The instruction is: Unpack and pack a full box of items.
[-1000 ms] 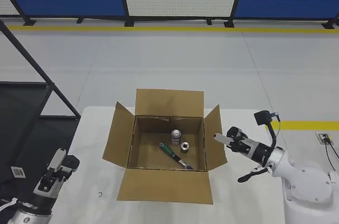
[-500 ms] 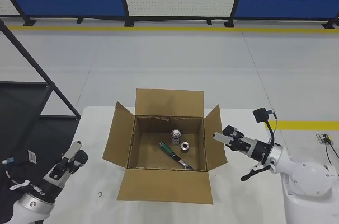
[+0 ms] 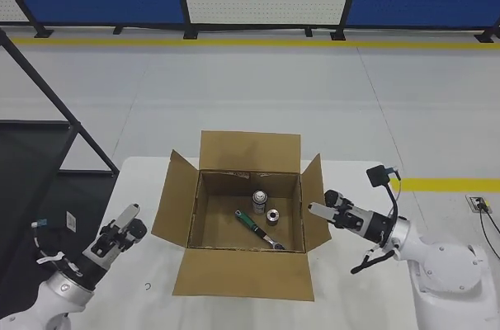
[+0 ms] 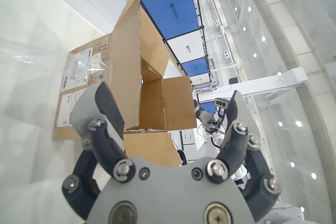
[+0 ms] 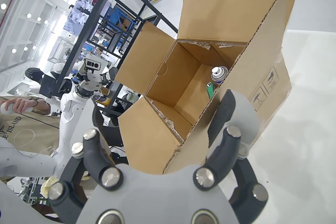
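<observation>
Box: cardboard box [image 3: 243,276] stands near the middle of the table [image 3: 332,301]. Its top is open and all four flaps are folded outward.
Contents: three items on the box floor, all right of centre.
Spray can: spray can [image 3: 259,200] stands upright and is the item closest to the far wall.
Cylinder: small metal cylinder [image 3: 272,216] sits just beside the can, on its near-right side.
Wrench: ratchet wrench [image 3: 257,227] with a green handle lies flat on a diagonal. The handle end is near the can and the head points toward the near right corner.
Left pincer: left pincer [image 4: 170,96] is released, its fingers spread wide with nothing between them. It sits over the table on the left of the box, apart from the left flap [image 3: 172,198] and pointed toward the box.
Right pincer: right pincer [image 5: 162,125] is released, fingers spread. It is at the outer edge of the right flap [image 3: 316,177], and the wrist view shows that edge lying between the two fingers. Contact with the cardboard: cannot tell.
Box outside: paper labels [image 4: 78,70] on the left wall.
Table: white top, with a small dark ring [image 3: 148,286] near the front left, apart from the box.
</observation>
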